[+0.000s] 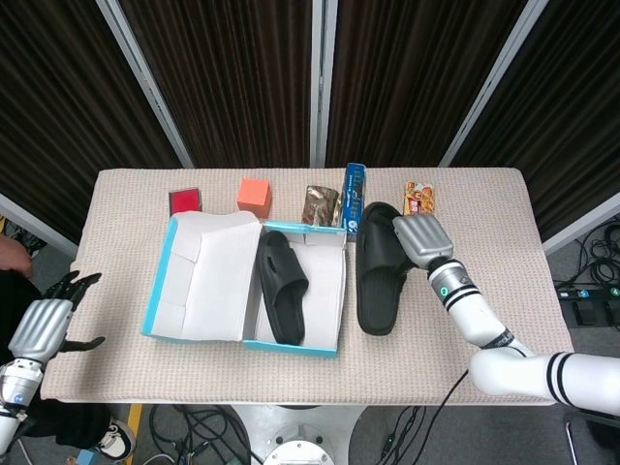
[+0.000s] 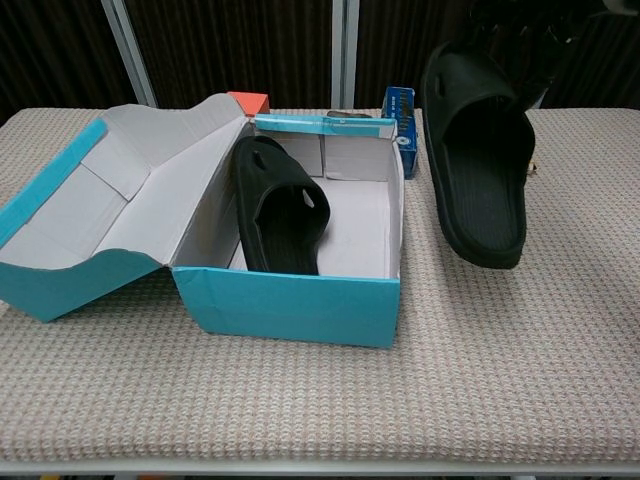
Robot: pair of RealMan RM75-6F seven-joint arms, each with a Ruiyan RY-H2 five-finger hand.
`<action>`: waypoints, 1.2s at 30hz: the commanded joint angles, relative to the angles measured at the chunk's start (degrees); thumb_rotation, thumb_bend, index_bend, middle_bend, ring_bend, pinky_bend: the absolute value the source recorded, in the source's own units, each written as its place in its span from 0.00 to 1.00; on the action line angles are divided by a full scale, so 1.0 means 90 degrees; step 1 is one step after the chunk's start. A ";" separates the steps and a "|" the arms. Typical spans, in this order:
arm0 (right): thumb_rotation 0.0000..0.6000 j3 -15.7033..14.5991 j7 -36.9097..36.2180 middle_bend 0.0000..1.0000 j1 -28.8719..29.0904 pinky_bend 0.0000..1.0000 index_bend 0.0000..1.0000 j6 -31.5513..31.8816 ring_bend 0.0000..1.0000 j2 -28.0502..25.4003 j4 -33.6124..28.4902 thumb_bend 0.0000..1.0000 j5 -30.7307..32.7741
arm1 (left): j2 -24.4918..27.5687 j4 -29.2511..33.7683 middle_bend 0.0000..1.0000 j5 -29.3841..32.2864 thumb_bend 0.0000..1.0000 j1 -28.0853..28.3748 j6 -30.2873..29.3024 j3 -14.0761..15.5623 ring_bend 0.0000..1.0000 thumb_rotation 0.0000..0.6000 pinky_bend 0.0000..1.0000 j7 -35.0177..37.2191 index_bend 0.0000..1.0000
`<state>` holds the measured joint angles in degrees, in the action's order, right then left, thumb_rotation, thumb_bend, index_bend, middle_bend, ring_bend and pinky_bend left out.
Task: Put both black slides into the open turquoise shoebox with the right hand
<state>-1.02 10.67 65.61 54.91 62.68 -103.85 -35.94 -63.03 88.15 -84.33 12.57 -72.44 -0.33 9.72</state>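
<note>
At the far left of the head view, the left hand (image 1: 41,327) is at the edge of the tabletop (image 1: 504,291); it holds nothing and its dark fingers are spread apart.

On the tabletop, near the back edge, there is a red box (image 1: 184,201) and to the right of it an orange block (image 1: 254,195).

In front of these two stands the open turquoise shoebox (image 1: 291,345), with its lid (image 1: 206,276) folded out to the left. One black slide (image 1: 281,285) is already inside the box; in the chest view it leans on its side against the left wall (image 2: 277,205).

Behind the right back corner of the box lies a brown packet (image 1: 322,205), and just beside it a blue carton (image 1: 355,200) stands on its edge, very near to the box corner.

Right of the box, the second black slide (image 1: 378,266) is lifted off the tabletop. In the chest view it hangs tilted, with the top side facing the camera and the lower end pointing down, just beside the right wall of the box but outside it (image 2: 478,155). The right hand (image 1: 419,239) grips this slide at its upper end; its fingers are closed around the strap part, though the exact contact is partly hidden.

Behind the right hand a yellow snack pack (image 1: 419,197) lies near the back edge, partly covered by the hand.
</note>
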 commanded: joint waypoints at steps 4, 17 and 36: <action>1.00 0.1014 -0.2077 0.62 -0.1076 0.53 0.65 0.0428 0.42 -0.0196 -0.0126 0.09 -0.2058 | 0.0015 0.0041 0.16 0.0023 0.00 0.0011 0.0018 -0.0005 0.04 1.00 0.18 -0.0054 0.10; 1.00 0.1404 -0.4373 0.63 -0.1794 0.54 0.66 0.0347 0.42 0.0910 0.0809 0.09 -0.3504 | 0.0001 0.0005 0.16 0.0050 0.00 0.0017 0.0022 -0.0016 0.04 1.00 0.18 -0.0014 0.10; 1.00 0.1320 -0.6301 0.63 -0.1957 0.54 0.66 -0.0315 0.42 0.2312 0.2827 0.09 -0.4631 | -0.0079 -0.0208 0.16 0.0056 0.00 -0.0015 -0.0023 -0.0023 0.04 1.00 0.18 0.0134 0.10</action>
<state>10.78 -45.48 47.74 52.52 82.72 -79.41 -76.76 -63.73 86.30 -83.82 12.44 -72.62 -0.52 10.91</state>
